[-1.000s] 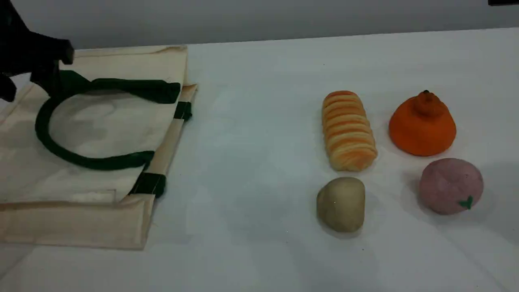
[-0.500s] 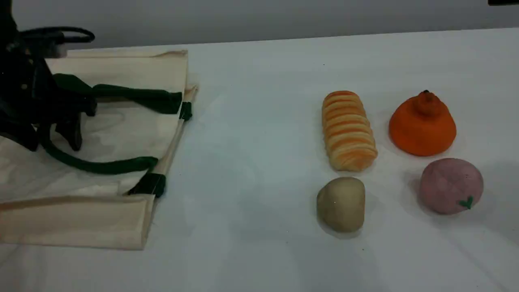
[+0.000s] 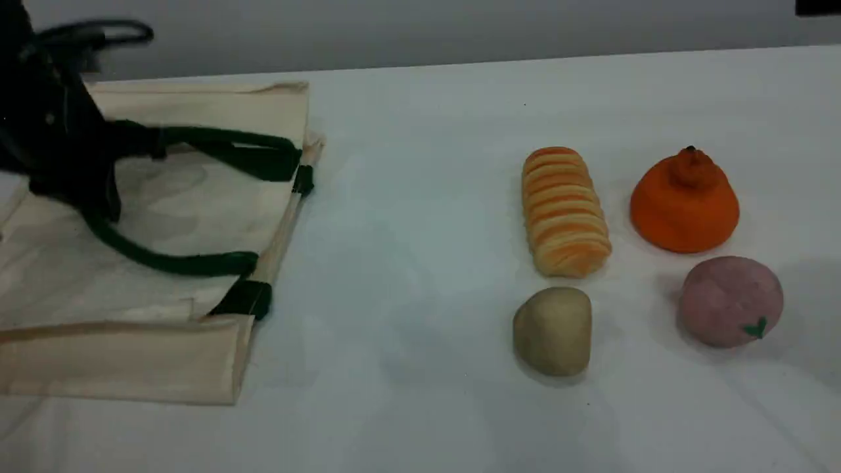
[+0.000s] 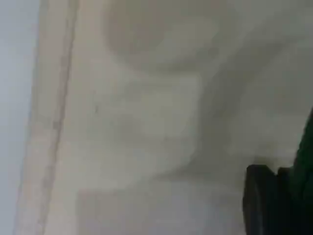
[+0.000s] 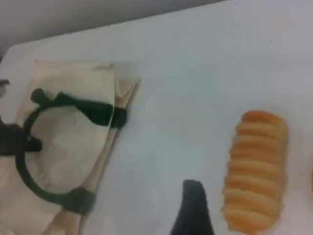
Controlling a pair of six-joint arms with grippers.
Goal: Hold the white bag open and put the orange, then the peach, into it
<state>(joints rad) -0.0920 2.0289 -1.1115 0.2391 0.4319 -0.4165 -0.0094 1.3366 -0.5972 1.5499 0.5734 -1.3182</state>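
A: White bag (image 3: 164,217) lies flat on the desk (image 3: 420,263); left jaws (image 3: 98,177), a second ago released, now clenched on its green handle (image 3: 217,146).

B: Right jaws (image 5: 193,210), only just in the scene view, stay released near the bread roll (image 5: 254,171). Orange (image 3: 684,203) and peach (image 3: 730,301) sit close together. No writing visible.

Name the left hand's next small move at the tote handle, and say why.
Probably lift: the left hand looks shut on the green strap handle of the white bag, which lies flat, mouth closed. The orange and the peach sit untouched on the table.
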